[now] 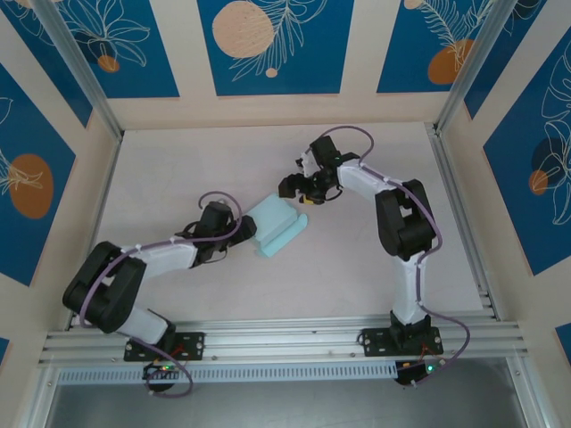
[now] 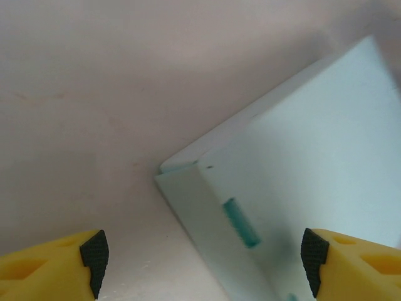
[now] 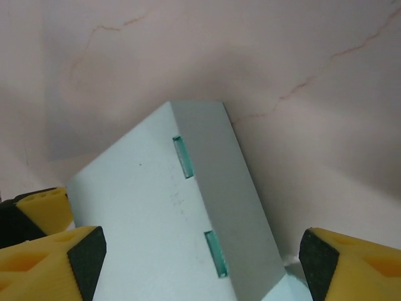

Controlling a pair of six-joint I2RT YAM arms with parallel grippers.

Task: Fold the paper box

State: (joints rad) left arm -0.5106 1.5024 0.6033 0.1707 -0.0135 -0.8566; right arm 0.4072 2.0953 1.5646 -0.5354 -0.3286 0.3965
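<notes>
The pale light-blue paper box [image 1: 277,228] lies partly folded in the middle of the table, one side panel bent along a crease with two slots. My left gripper [image 1: 243,234] is at its left edge, open. In the left wrist view the box [image 2: 307,163] spreads between and beyond the black pads [image 2: 94,258], and the gripper [image 2: 203,263] holds nothing. My right gripper [image 1: 299,194] hovers just above the box's far right corner, open. From the right wrist, the box [image 3: 144,213] with its grey-shaded side panel [image 3: 232,188] sits between that gripper's [image 3: 200,263] spread fingers [image 3: 84,258].
The pale table [image 1: 178,169] is walled by blue-patterned panels [image 1: 268,45] at the back and sides. An aluminium rail [image 1: 285,339] runs along the near edge by the arm bases. A yellow and black part [image 3: 37,207] pokes in at the right wrist view's left edge.
</notes>
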